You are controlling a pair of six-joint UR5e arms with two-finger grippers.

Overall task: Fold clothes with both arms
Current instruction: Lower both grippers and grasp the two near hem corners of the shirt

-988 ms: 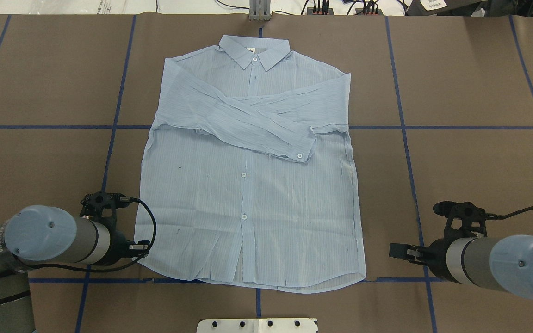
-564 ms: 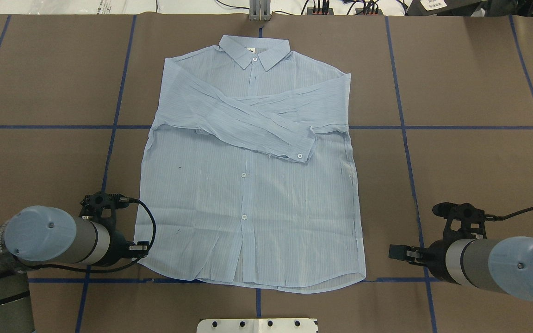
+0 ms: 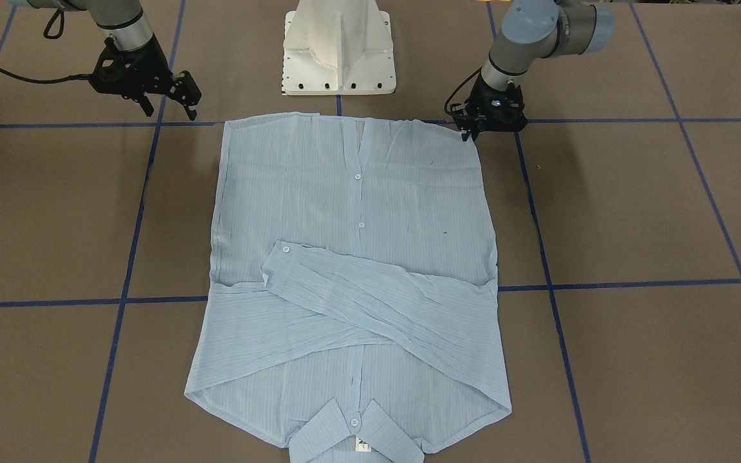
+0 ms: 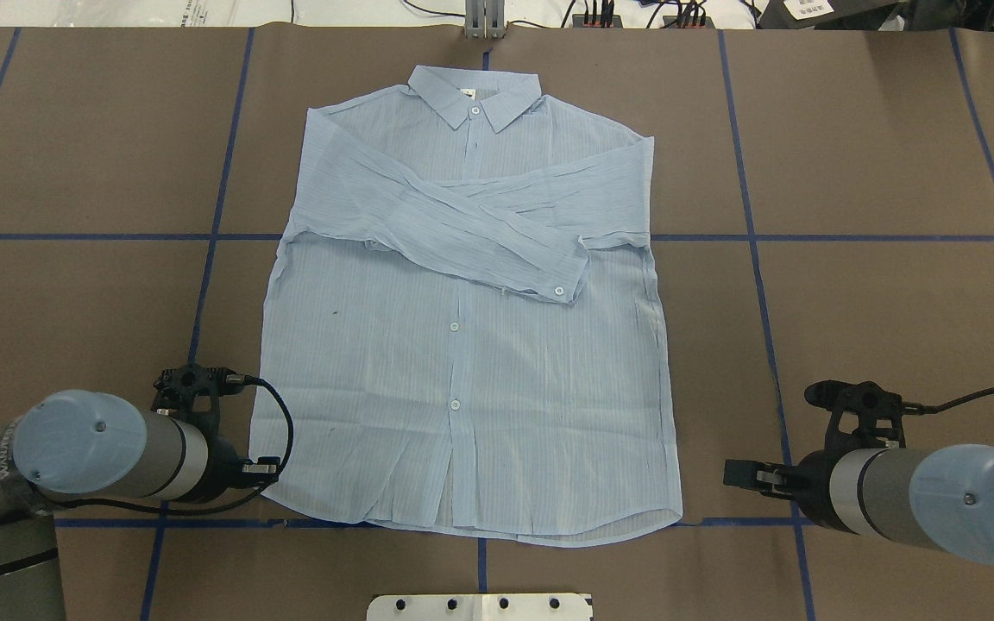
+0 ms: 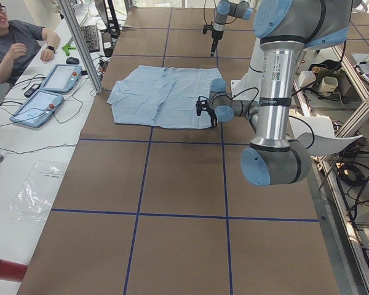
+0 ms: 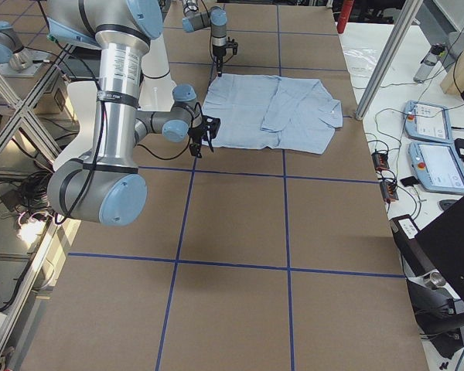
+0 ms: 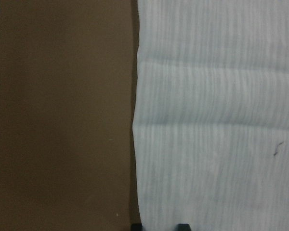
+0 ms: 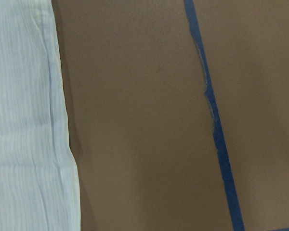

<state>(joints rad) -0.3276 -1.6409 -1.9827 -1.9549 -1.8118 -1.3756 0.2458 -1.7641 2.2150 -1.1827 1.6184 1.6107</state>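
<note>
The shirt [image 4: 462,388] lies flat mid-table [image 4: 894,302], collar [image 4: 474,95] far, hem [image 4: 506,530] near the robot. It's thin, floppy and weighs nothing, so I'd pinch the two near hem corners. The left gripper [image 3: 470,132] sits at the left corner, jaws barely parted, apparently gripping nothing. The right gripper [image 3: 171,110] gapes wide, empty, just off the right corner.

**Left gripper has no hold on the shirt corner yet**

From overhead, the left gripper [image 4: 266,470] sits tucked under its own wrist at the hem corner of the shirt [image 4: 471,345], so its fingertips are hidden. The left wrist view shows only two dark fingertips [image 7: 183,226], cut off at the bottom edge, with blurred cloth between them. They do not pinch the cloth yet. In the front-facing view the collar [image 3: 380,434] runs off the bottom edge. In the side views that gripper is too small to judge.
</note>
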